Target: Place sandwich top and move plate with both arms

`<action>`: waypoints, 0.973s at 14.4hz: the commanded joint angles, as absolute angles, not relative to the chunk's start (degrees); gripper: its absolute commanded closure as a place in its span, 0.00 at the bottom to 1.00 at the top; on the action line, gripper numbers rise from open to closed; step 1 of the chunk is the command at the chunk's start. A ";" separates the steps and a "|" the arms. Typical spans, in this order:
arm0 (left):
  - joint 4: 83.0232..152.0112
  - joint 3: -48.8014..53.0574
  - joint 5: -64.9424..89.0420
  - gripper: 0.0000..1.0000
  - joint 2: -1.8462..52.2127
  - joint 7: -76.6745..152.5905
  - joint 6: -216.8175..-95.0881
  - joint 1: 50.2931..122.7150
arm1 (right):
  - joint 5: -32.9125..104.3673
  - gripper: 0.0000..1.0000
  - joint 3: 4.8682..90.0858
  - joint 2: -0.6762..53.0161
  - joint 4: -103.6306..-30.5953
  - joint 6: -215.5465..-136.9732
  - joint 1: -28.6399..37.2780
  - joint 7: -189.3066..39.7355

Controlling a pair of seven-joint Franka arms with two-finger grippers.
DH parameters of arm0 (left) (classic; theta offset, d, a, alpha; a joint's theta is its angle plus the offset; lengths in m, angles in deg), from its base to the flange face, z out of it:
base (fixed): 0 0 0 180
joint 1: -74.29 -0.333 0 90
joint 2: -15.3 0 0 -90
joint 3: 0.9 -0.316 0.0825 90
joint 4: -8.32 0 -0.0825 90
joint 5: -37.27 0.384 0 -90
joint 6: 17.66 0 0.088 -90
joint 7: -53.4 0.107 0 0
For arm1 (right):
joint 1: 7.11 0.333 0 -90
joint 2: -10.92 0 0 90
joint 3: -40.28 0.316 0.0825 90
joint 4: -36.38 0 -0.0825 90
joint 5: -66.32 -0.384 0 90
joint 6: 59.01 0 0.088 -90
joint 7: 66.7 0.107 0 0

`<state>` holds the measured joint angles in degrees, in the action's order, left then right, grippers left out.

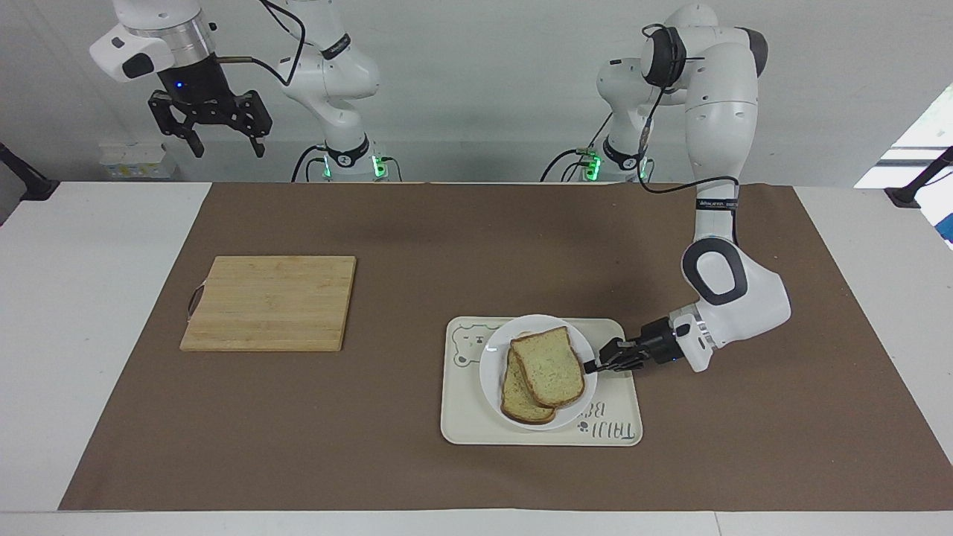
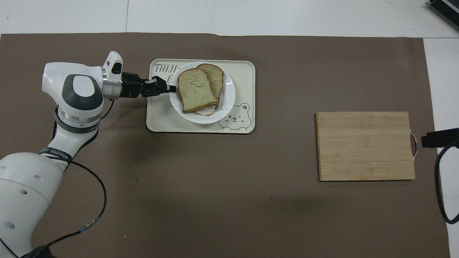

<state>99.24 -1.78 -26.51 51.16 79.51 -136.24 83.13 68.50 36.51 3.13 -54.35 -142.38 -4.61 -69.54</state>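
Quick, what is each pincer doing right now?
Left pincer: shut on the plate rim, over the tray.
Right pincer: open, holding nothing, waiting raised.

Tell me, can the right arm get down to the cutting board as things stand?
Probably yes. The right pincer hangs open, high above the right arm's end of the table, and the cutting board carries nothing. The left pincer is busy at the plate over the tray.
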 commanded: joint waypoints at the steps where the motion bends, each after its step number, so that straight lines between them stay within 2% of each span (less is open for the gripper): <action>1: 97.61 -2.39 -23.12 1.00 51.60 78.27 -136.05 83.78 | 67.11 0.00 36.50 2.99 -54.69 -142.51 -4.91 -70.13; 2: 97.79 -2.31 -22.06 1.00 51.42 78.27 -135.70 83.87 | 67.19 0.00 36.41 3.79 -53.72 -142.07 -4.91 -70.21; 3: 97.79 -2.31 -20.49 0.80 51.42 78.62 -135.43 83.69 | 67.28 0.00 36.41 3.97 -53.54 -141.63 -4.91 -70.21; 5: 97.62 -2.31 -17.32 0.08 51.60 79.50 -136.13 83.78 | 67.98 0.00 36.41 4.32 -53.36 -141.19 -5.00 -70.21; 6: 97.44 -2.31 -16.35 0.03 51.51 80.64 -136.05 83.52 | 67.99 0.00 36.32 4.76 -52.93 -141.19 -5.08 -70.21; 9: 96.91 -3.01 -9.87 0.00 49.15 81.18 -136.13 83.69 | 68.07 0.00 36.41 4.77 -52.74 -141.02 -4.74 -70.21; 14: 96.91 -3.27 9.90 0.00 39.05 76.79 -135.00 83.25 | 67.37 0.00 36.32 4.50 -52.66 -141.19 -4.82 -70.30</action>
